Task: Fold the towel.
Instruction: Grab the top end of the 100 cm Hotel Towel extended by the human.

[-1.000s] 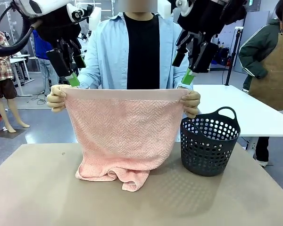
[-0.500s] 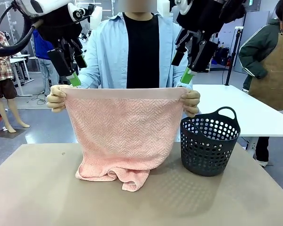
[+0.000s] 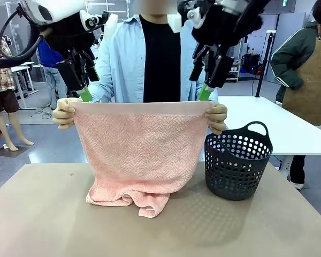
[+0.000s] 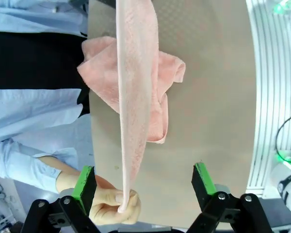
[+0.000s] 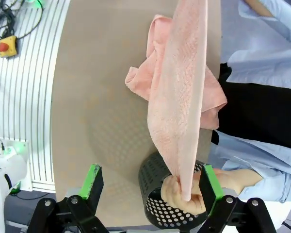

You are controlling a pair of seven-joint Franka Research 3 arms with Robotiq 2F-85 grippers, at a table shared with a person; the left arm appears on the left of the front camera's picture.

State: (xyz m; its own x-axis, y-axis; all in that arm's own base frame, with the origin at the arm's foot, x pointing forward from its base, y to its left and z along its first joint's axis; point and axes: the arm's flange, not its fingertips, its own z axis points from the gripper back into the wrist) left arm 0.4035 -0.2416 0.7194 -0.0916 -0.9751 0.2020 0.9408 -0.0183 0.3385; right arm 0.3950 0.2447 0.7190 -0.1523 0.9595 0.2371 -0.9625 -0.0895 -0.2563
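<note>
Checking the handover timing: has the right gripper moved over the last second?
Yes. In the front view the right gripper has shifted toward picture left and slightly lower, judged against the dark perforated plastic basket.

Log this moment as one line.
towel: person's hands hold top corners, lower end bunched on table | left gripper: open, over one corner | right gripper: open, over other corner | fold: not started

The towel [image 3: 139, 150] hangs upright over the surface [image 3: 43, 214], with its lower end bunched on that surface. A person [image 3: 160, 53] stands behind the towel, one hand [image 3: 64, 112] at its upper left corner and the other hand [image 3: 216, 118] at its upper right corner. The left tool [image 3: 88, 85] hangs just above the towel's left corner, the right tool [image 3: 201, 85] just above its right corner. A basket [image 3: 238, 160] stands on the surface just right of the towel.
</note>
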